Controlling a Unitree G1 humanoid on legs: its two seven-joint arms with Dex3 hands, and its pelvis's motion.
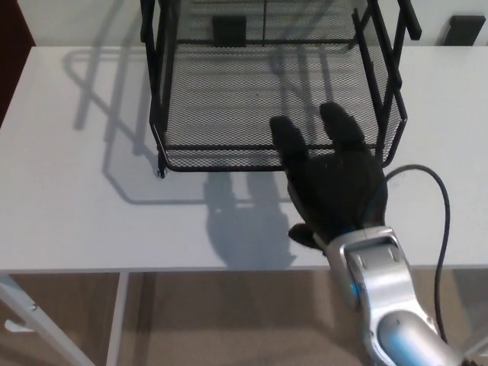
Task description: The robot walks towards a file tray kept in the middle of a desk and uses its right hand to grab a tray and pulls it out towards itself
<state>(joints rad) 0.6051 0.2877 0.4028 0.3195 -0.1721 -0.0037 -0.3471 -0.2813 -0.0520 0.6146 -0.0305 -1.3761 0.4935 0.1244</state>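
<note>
The bottom tray [229, 114] is black wire mesh seated in the file tray frame [156, 69] at the middle rear of the white table [69, 213]. Expect it to be light, rigid and free-sliding; take hold at the front rim. Your right robot hand [332, 183] is unclenched, fingers [286, 137] spread over that rim, grasping nothing. A black cable [435, 198] runs just beside the wrist.

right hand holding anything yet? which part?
Nothing held. The right hand hovers over the tray's front edge, fingers extended into the tray and not curled around the rim.
</note>
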